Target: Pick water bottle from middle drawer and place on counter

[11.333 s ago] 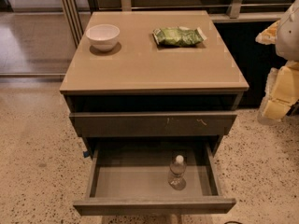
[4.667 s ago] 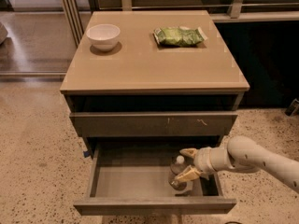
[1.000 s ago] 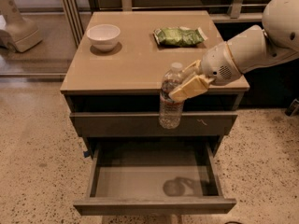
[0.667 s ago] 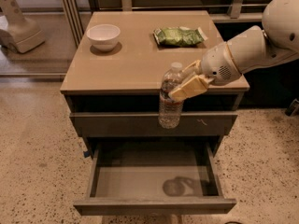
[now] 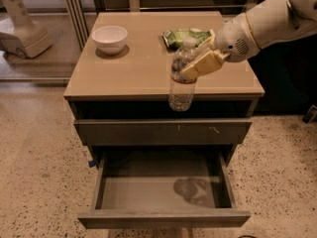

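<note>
Water bottle (image 5: 180,90) hangs just right of centre frame, clear of the middle drawer (image 5: 163,217) and close to upright. Its base shows against the front edge of the bench (image 5: 143,68), and I can't tell whether it is over the slab yet. The end effector (image 5: 198,66) is clamped on its upper part, the tan fingers (image 5: 205,62) crossing just below the white cap. The arm (image 5: 262,24) reaches in from the upper right corner.

I judge this a light load, though I can't tell how full it is, and any water inside would slosh. The thin ribbed wall should give under a hard squeeze, and the clear plastic is smooth enough to slip. The high grip leaves the body free to swing, so I'd move slowly. The shoulder near the cap is stiffer than the mid-body, which makes it a sensible hold.

On the bench, a white bowl (image 5: 109,37) sits at upper left and a green packet (image 5: 181,35) lies behind the bottle. The open drawer at the bottom of the frame shows only its grey floor.
</note>
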### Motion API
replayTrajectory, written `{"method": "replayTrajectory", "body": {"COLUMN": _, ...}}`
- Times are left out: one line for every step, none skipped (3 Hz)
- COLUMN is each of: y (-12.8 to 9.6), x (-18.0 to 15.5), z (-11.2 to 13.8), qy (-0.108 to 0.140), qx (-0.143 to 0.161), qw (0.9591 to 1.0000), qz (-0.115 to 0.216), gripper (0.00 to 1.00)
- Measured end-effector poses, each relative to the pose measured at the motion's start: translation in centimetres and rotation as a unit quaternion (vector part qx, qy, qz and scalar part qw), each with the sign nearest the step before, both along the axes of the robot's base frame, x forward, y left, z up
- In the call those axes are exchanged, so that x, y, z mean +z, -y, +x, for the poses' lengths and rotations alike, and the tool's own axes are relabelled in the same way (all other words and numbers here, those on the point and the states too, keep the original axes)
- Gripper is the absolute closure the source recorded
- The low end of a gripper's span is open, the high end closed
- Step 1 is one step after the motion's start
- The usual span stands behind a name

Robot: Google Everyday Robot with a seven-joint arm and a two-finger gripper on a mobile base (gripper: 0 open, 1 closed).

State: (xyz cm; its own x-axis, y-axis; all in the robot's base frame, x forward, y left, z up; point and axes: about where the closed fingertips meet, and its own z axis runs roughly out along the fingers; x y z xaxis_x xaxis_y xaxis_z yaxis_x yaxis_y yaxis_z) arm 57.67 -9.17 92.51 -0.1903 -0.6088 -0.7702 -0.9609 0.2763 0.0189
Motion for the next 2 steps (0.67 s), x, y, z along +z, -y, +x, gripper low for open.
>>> {"method": "replayTrajectory", "body": {"y": 0.3, "x": 3.0, "z": 3.1, "qy": 0.025, "qx": -0.003, "qw": 0.9997, "qz": -0.004, "gripper": 1.00}}
{"method": "replayTrajectory", "body": {"y": 0.1, "x": 4.6, "z": 5.8, "qy": 0.042, "qx": -0.003, "qw": 0.9991, "qz": -0.003, "gripper": 1.00}}
